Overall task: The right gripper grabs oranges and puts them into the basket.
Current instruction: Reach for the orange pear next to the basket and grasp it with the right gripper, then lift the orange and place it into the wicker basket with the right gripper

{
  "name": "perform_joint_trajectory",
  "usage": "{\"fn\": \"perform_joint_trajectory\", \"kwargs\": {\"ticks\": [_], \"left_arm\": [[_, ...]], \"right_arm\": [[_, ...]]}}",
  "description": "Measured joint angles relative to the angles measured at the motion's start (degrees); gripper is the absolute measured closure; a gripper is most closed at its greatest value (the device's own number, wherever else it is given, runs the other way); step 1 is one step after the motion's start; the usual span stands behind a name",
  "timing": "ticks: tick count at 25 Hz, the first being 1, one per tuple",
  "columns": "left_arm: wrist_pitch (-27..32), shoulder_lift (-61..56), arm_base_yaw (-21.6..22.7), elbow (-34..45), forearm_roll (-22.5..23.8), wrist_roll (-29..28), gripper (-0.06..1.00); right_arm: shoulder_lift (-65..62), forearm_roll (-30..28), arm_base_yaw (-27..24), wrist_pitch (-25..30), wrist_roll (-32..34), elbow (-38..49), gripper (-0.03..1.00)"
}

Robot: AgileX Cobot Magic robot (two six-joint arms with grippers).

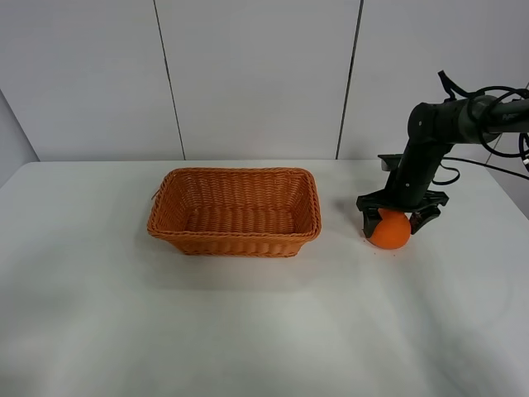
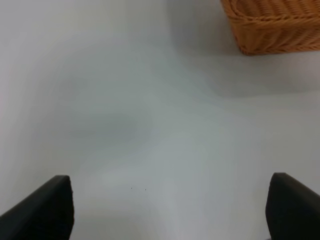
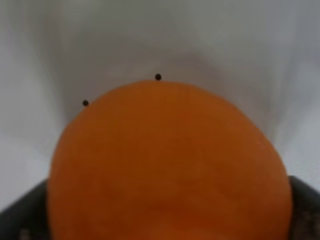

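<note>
The orange [image 1: 389, 231] rests on the white table [image 1: 248, 331], to the right of the wicker basket [image 1: 235, 212]. My right gripper [image 1: 397, 223] reaches down over the orange with a finger on each side; the jaws are closing on it. In the right wrist view the orange [image 3: 170, 165] fills most of the picture, with dark fingertips [image 3: 20, 217] at the lower corners. The basket is empty. My left gripper [image 2: 170, 215] is open and empty above bare table; it is out of the exterior high view.
A corner of the basket [image 2: 272, 27] shows in the left wrist view, some way from the left fingers. The right arm [image 1: 438, 132] comes in from the right edge with cables. A white panelled wall stands behind the table.
</note>
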Motion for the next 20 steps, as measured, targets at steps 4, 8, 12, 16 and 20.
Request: {"fn": "perform_joint_trajectory", "kwargs": {"ticks": [4, 8, 12, 16, 20], "left_arm": [[0.0, 0.0, 0.0, 0.0, 0.0, 0.0, 0.06], [0.0, 0.0, 0.0, 0.0, 0.0, 0.0, 0.06], [0.0, 0.0, 0.0, 0.0, 0.0, 0.0, 0.06], [0.0, 0.0, 0.0, 0.0, 0.0, 0.0, 0.06], [0.0, 0.0, 0.0, 0.0, 0.0, 0.0, 0.06]], "right_arm": [[-0.1, -0.6, 0.0, 0.0, 0.0, -0.1, 0.69], [-1.2, -2.0, 0.0, 0.0, 0.0, -0.2, 0.81], [-4.4, -2.5, 0.1, 0.0, 0.0, -0.1, 0.81], [-11.0, -2.6, 0.1, 1.8, 0.0, -0.1, 0.81], [-16.5, -1.8, 0.1, 6.4, -0.9, -1.9, 0.81]]}}
